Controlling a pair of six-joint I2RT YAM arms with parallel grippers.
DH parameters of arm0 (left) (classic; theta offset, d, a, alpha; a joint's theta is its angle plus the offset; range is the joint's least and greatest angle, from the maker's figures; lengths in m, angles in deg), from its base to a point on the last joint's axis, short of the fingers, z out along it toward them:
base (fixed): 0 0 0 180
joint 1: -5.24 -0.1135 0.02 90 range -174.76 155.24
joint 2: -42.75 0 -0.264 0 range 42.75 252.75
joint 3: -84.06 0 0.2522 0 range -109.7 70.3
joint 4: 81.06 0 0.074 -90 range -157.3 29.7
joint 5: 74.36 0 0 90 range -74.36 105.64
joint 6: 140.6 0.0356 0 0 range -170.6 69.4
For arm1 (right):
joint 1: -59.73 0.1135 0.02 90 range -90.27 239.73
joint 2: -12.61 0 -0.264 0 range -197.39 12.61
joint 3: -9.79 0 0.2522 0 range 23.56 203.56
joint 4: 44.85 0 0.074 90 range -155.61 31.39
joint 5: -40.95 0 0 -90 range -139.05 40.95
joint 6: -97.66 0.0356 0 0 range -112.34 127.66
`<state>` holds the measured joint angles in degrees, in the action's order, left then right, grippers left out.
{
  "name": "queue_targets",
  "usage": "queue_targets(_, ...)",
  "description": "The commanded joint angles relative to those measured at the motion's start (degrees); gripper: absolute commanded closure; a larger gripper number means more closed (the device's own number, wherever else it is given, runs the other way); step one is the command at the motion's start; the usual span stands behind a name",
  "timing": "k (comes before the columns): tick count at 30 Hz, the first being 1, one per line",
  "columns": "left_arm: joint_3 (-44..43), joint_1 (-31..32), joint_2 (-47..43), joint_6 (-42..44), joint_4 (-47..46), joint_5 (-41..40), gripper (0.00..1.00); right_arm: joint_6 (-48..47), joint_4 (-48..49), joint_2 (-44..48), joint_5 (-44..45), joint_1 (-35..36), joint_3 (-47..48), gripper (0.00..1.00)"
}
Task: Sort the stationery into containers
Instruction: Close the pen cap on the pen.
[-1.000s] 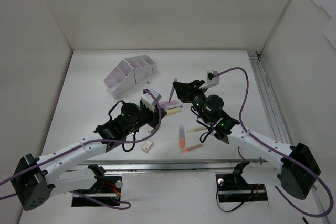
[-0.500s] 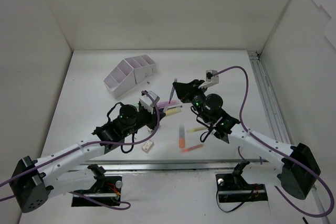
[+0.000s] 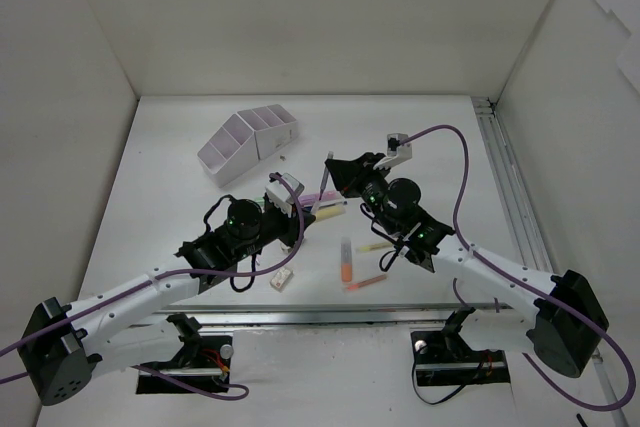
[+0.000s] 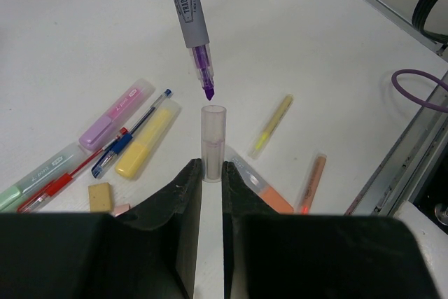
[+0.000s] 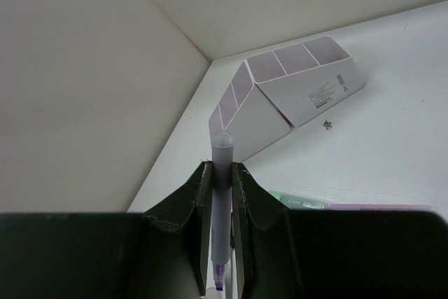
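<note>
Stationery was the story at mid-desk (image 3: 430,137), and the two arms met right above it. The left gripper (image 4: 212,167) had its jaws pinched almost together on a clear cap (image 4: 213,138), held upright with the open mouth up. Over it, the right gripper (image 5: 222,170) was clamped tight on the barrel of a purple highlighter (image 4: 190,15), bare purple tip pointing down, hanging just above the cap's mouth and not yet in it. Below them, loose on the desk, lay a lilac highlighter (image 4: 115,122), a yellow highlighter (image 4: 147,139) and a blue pen (image 4: 129,143) side by side, with a green highlighter (image 4: 31,176), a red pen (image 4: 59,181) and a beige eraser (image 4: 100,197) close by. Nearer the near edge sat a slim yellow pen (image 4: 271,125), an orange pen (image 4: 311,183) and an orange highlighter (image 4: 262,187). The organizer (image 5: 315,92) waited well apart, out toward the far left corner; no stationery could be seen in its six compartments.
</note>
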<state>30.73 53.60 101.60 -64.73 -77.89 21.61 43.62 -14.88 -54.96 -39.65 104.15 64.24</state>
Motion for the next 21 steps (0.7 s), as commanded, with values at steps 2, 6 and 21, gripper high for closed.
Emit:
queue_targets(2, -1.2, -0.3, -0.6, 0.3, -4.6, 0.1, 1.00, -0.4, 3.9, 0.5, -0.6, 0.6, 2.9, 1.00)
queue_targets(6, -1.1, -0.3, -0.6, 0.2, -4.9, -0.1, 1.00, 0.5, 3.7, 0.2, -1.9, 0.5, 3.1, 1.00)
queue_targets(21, -0.4, -0.3, -0.1, -0.5, -7.2, -2.6, 1.00, 1.5, 3.5, 0.2, -2.2, 0.8, 2.5, 1.00)
